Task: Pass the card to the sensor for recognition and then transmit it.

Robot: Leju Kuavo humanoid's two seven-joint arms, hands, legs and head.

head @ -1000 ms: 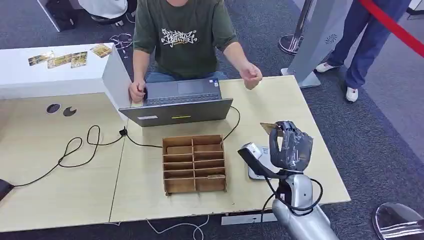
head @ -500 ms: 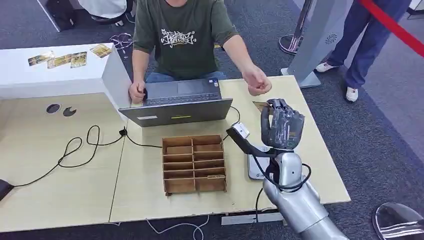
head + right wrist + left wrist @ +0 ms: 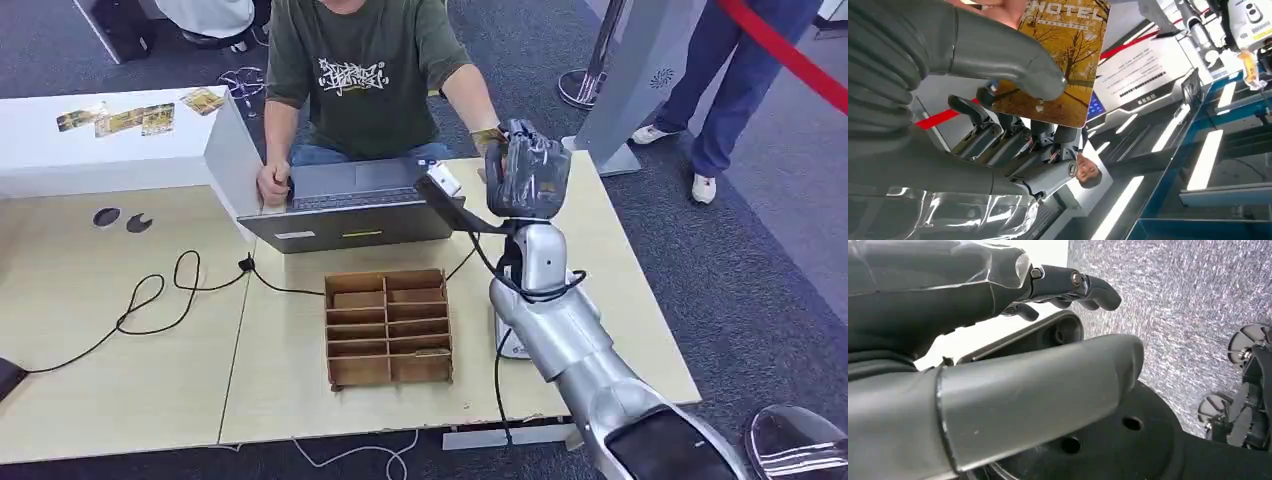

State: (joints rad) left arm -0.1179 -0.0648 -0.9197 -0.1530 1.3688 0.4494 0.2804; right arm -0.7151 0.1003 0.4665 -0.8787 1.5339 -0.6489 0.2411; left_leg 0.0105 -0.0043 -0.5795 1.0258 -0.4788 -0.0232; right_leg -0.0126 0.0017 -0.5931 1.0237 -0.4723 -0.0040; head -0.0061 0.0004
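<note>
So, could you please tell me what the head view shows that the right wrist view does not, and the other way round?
Head view alone: the wooden table, the compartment box, the laptop and the seated person's green T-shirt. Right wrist view alone: the card's face, an autumn-tree picture printed HOTEL, with the thumb pressed on it. Both: the right robot hand holding the hotel card up towards the person.

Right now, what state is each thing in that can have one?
card: held in the right hand, raised toward the person's hand
right hand: gripping the card, lifted above the table
left hand: holding nothing, fingers extended
laptop: lid open
wooden organizer: flat on the table
</note>
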